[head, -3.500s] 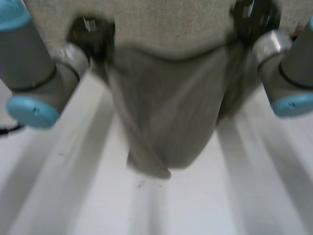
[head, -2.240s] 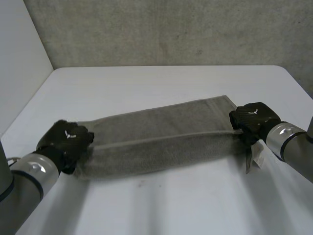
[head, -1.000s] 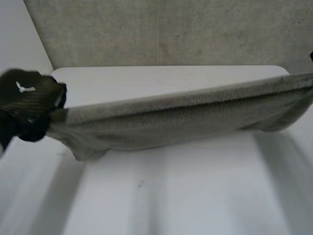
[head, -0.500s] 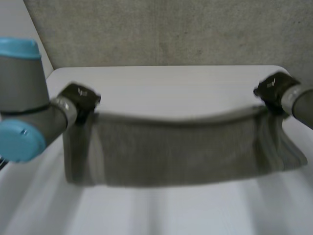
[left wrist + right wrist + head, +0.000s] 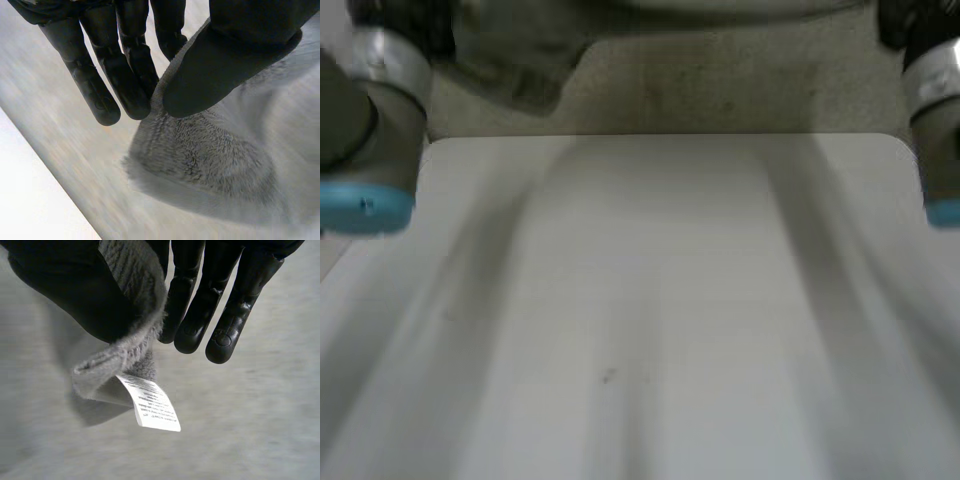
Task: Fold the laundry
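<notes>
A rough grey wall point(image 5: 720, 90) stands behind the white table point(image 5: 650, 300), whose rounded far corners and a few small dark specks show in the head view. High against that wall, above the table's far edge, the grey fluffy towel point(image 5: 520, 55) is stretched between the left arm point(image 5: 370, 120) and the right arm point(image 5: 935, 110). One loose corner droops near the left arm. There the left hand point(image 5: 400, 15) and the right hand point(image 5: 900, 20) are dark shapes at the towel's two ends, and their grip cannot be read.

The wrist views show the grip. In the left wrist view the thumb point(image 5: 230, 55) presses the towel's edge against nearly straight fingers point(image 5: 125, 75), a pinch close to a corner, with the thick pile bulging just beyond the fingertips. In the right wrist view the other end of the towel passes between thumb and fingers and is nipped there. A white care label point(image 5: 152, 407) with printed lines hangs from the folded hem just past the thumb.
</notes>
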Controlling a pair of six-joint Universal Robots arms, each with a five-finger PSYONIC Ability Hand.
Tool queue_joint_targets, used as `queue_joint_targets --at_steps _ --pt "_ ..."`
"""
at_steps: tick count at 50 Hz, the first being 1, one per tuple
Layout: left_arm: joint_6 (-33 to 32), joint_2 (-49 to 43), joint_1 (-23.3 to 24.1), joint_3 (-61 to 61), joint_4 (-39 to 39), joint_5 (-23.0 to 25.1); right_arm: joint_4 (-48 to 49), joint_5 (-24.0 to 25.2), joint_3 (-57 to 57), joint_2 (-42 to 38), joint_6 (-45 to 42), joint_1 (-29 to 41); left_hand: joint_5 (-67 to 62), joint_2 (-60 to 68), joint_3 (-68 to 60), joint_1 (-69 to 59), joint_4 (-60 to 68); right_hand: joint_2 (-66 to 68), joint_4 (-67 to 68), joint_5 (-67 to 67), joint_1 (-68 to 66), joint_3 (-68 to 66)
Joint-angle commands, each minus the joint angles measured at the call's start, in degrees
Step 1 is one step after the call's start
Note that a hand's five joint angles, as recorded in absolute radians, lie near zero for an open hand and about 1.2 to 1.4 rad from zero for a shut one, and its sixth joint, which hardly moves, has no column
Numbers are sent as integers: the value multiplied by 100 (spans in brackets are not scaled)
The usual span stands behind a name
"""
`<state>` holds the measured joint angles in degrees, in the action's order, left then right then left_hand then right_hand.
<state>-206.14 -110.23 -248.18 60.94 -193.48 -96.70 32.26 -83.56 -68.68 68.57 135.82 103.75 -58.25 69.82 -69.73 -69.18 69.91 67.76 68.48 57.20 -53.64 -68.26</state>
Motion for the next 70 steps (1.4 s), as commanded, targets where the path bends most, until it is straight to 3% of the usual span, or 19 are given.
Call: queue_joint_targets --at_steps 1,8,15,17,18,20,21,22,23,25,30,34,39,42,44,52,63,70 --pt "83 -25 -90 1928 -224 81 -220 832 -1391 -422 50 -30 -1175 1018 -1027 -1082 1009 1224 1152 1280 -2636 -1174" --pt "21 -235 -82 2939 -682 90 -282 877 -2139 -827 6 -13 -1175 1018 -1027 -1082 1009 1224 1152 1280 -2636 -1174" --pt "-251 89 -161 4005 -269 81 -1055 859 -2685 -687 -100 -22 -1175 1018 -1027 -1082 1009 1224 1152 1280 -2636 -1174" --pt "-531 736 -248 4539 212 81 -2000 859 -2825 -277 -310 -91 -1175 1018 -1027 -1082 1009 1224 1152 1280 -2636 -1174" --pt "-532 740 -249 4541 214 81 -2005 859 -2826 -274 -311 -92 -1175 1018 -1027 -1082 1009 1224 1152 1280 -2636 -1174" --pt "-682 1039 -257 4770 522 81 -3220 859 -2870 181 -687 -337 -1175 1018 -1027 -1082 1009 1224 1152 1280 -2636 -1174" --pt "-812 1308 -249 4952 861 81 -3226 859 -2870 183 -689 -338 -1175 1018 -1027 -1082 1009 1224 1152 1280 -2636 -1174" --pt "-944 1555 -214 5102 1239 81 -3879 859 -2861 365 -915 -460 -1175 1018 -1027 -1082 1009 1224 1152 1280 -2636 -1174" --pt "-946 1557 -213 5104 1243 81 -3886 859 -2861 367 -917 -461 -1175 1018 -1027 -1082 1009 1224 1152 1280 -2636 -1174" --pt "-1138 2064 -178 5322 2073 90 -5119 850 -2844 761 -1398 -636 -1175 1018 -1027 -1082 1009 1224 1152 1280 -2636 -1174" --pt "-1271 2514 -91 5368 3051 195 -6239 929 -2853 1403 -1944 -891 -1175 1018 -1027 -1082 1009 1224 1152 1280 -2636 -1174" --pt "-1280 2559 -55 5192 3106 380 -6083 965 -2764 1527 -1990 -936 -1175 1018 -1027 -1082 1009 1224 1152 1280 -2636 -1174" --pt "-1253 2225 -108 4699 2763 573 -5222 885 -2677 1369 -1858 -874 -1175 1018 -1027 -1082 1009 1224 1152 1280 -2636 -1174" --pt "-1253 1663 -117 4339 2350 555 -4633 771 -2554 772 -1647 -769 -1175 1018 -1027 -1082 1009 1224 1152 1280 -2636 -1174" --pt "-1209 1051 -126 3928 1904 556 -4204 448 -2318 203 -1472 -577 -1175 1018 -1027 -1082 1009 1224 1152 1280 -2636 -1174" --pt "-1236 -646 -117 2514 1208 459 -3115 -353 -1518 -923 -1182 -110 -1175 1018 -1027 -1082 1009 1224 1152 1280 -2636 -1174" --pt "-1262 -1905 -117 1141 1181 -51 -1470 -354 -463 -2118 -864 119 -1175 1018 -1027 -1082 1009 1224 1152 1280 -2636 -1174" --pt "-1218 -2239 -117 771 1172 -51 -1433 -415 3 -2699 -882 224 -1175 1018 -1027 -1082 1009 1224 1152 1280 -2636 -1174"
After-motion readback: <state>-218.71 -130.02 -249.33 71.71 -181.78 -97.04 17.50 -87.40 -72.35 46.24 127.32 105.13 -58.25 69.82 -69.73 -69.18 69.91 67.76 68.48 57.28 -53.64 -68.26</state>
